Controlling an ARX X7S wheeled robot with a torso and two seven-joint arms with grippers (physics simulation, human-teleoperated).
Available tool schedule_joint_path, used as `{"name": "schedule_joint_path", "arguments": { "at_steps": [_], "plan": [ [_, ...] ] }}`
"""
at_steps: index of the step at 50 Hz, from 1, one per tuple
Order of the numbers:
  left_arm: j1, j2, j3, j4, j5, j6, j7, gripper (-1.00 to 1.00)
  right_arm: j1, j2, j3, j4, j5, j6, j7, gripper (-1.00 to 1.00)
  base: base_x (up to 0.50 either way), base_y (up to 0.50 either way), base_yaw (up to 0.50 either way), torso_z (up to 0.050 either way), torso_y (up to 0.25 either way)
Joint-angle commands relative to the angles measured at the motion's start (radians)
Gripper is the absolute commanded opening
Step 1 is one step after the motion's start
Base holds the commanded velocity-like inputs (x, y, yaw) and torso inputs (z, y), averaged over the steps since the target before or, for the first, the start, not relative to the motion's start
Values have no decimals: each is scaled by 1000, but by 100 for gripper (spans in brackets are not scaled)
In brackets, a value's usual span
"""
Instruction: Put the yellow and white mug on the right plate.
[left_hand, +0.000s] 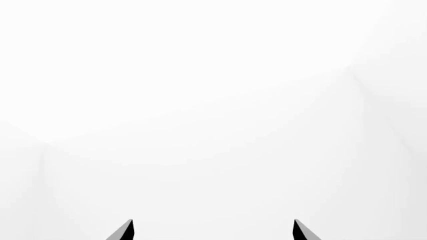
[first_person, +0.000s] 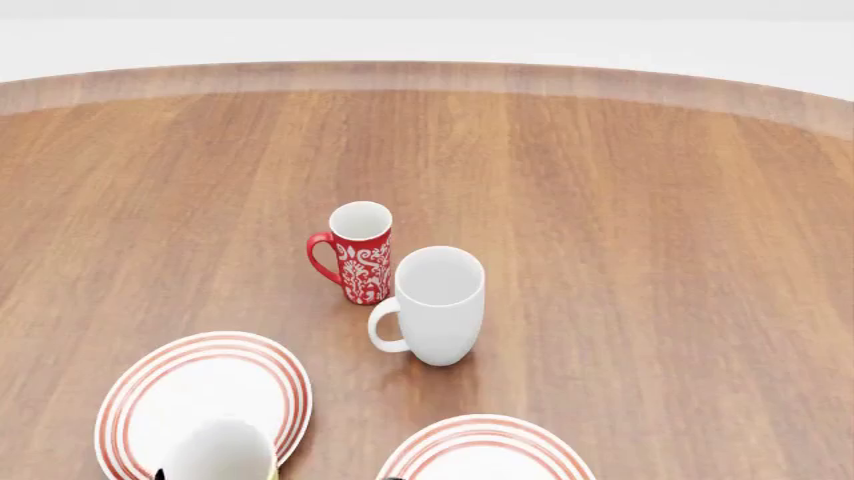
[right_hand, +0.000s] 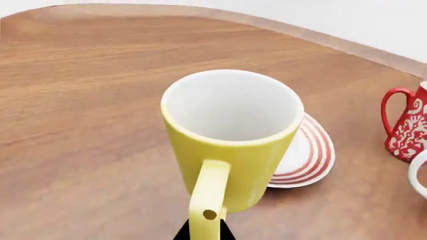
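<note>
The yellow and white mug (right_hand: 230, 140) is upright and close in the right wrist view, its yellow loop handle toward the camera. My right gripper (right_hand: 203, 227) is shut on that handle. In the head view the mug's white inside (first_person: 220, 455) shows at the bottom edge, over the near rim of the left plate (first_person: 200, 395). I cannot tell whether it touches the plate. The right plate (first_person: 487, 455), white with red rings, is cut off by the bottom edge and bare. My left gripper (left_hand: 213, 227) is open and empty, facing only white background.
A red floral mug (first_person: 358, 250) and a taller plain white mug (first_person: 434, 305) stand side by side mid-table, beyond both plates. The red mug also shows in the right wrist view (right_hand: 403, 127). The wooden table's (first_person: 641, 200) far edge curves across the back.
</note>
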Motion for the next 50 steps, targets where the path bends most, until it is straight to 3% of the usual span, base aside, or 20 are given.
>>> {"name": "schedule_joint_path", "arguments": {
  "at_steps": [1, 25, 50],
  "plan": [
    [9, 17, -22, 47, 10, -41, 35, 100, 22, 114, 111, -164, 41, 71, 25, -100, 0, 0, 0, 0, 0],
    [12, 10, -17, 85, 11, -86, 38, 100, -94, 342, 199, -415, 119, 155, 98, -100, 0, 0, 0, 0, 1],
    [9, 1, 2, 74, 28, -87, 23, 100, -147, 417, 276, -440, 196, 186, 150, -100, 0, 0, 0, 0, 0]
  ]
}}
